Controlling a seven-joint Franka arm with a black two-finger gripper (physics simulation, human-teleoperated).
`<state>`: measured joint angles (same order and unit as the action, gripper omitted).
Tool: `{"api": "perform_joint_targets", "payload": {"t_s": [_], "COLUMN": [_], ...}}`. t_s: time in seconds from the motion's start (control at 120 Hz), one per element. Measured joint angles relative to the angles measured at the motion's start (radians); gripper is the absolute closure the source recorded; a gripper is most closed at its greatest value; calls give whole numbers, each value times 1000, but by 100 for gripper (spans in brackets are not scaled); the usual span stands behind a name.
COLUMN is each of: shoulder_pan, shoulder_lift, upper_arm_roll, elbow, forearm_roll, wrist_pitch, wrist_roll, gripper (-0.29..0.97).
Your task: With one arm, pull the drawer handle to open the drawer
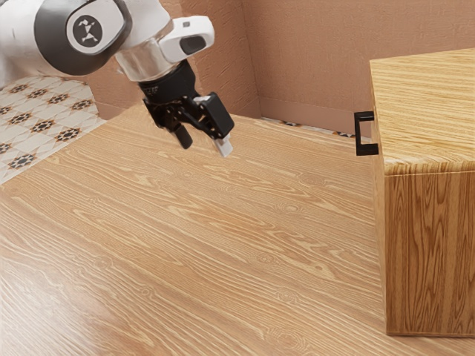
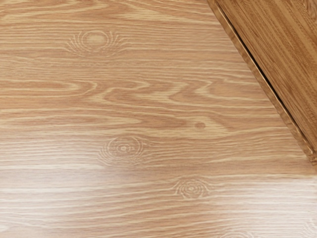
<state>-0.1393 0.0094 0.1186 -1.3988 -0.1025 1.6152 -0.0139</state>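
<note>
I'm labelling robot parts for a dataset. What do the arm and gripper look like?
The arm has white rounded shells and a grey joint cap with a white disc bearing a dark emblem. A silvery wrist ring leads to the black gripper, pale at one tip.

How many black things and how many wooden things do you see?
Black: 2, the gripper and the handle
Wooden: 2, the table and the drawer box
Total: 4
</note>
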Motion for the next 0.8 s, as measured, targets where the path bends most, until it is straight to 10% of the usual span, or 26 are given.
{"api": "perform_joint_targets", "payload": {"t_s": [0.8], "shoulder_pan": [11], "shoulder_lift": [174], "upper_arm_roll": [-73], "elbow": [119], "forearm_roll": [-92], "wrist_pitch": [277], "wrist_roll": [-209], "gripper": [0]}}
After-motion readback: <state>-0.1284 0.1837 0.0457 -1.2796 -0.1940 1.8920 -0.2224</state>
